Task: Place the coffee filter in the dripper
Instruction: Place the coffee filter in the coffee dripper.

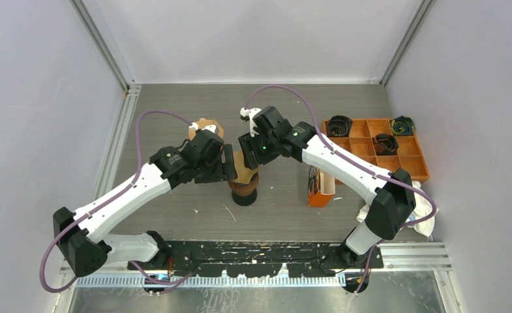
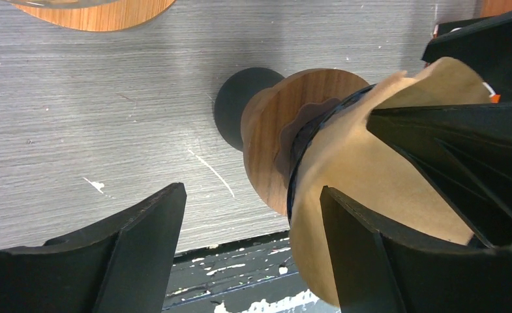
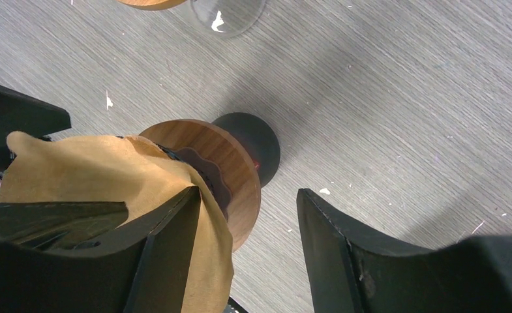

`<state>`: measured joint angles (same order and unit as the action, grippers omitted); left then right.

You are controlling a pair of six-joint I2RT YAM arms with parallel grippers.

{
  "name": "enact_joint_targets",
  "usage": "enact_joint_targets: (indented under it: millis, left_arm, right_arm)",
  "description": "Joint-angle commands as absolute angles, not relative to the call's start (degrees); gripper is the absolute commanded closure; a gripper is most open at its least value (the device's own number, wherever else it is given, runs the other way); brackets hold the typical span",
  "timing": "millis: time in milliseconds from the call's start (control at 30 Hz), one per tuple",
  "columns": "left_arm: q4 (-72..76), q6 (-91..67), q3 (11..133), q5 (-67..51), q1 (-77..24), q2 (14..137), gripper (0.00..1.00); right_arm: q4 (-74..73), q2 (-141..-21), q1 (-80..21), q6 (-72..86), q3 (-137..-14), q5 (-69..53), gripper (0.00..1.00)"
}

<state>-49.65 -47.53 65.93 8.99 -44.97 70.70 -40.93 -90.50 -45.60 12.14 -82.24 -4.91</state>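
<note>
The coffee filter (image 2: 370,163), a tan paper cone, sits point-down in the mouth of the dripper (image 2: 272,124), its rim flaring wide above the wooden collar and apparently not yet pressed home. The left fingers (image 2: 142,241) stand spread and grip nothing; one lies against the paper, probably to steady it. The right fingers (image 3: 344,261) are likewise released, one resting on the filter's opposite side, seemingly to nudge it down. The dripper stands on the grey tabletop (image 2: 77,117) between the arms.
</note>
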Motion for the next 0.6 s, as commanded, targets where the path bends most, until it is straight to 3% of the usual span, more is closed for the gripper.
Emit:
enact_joint_targets:
  millis: [0,567]
  left_arm:
    - [-45.41,-47.66,65.87,10.52,-44.69,67.21,0.22]
    - [-44.21,-48.59,65.75,13.58,-44.43,63.05,0.19]
  right_arm:
    - [-38.32,-89.48,-45.71,11.25,-81.71,-4.15,0.38]
    - [-37.25,-87.67,-45.97,10.74,-81.08,-4.29,0.38]
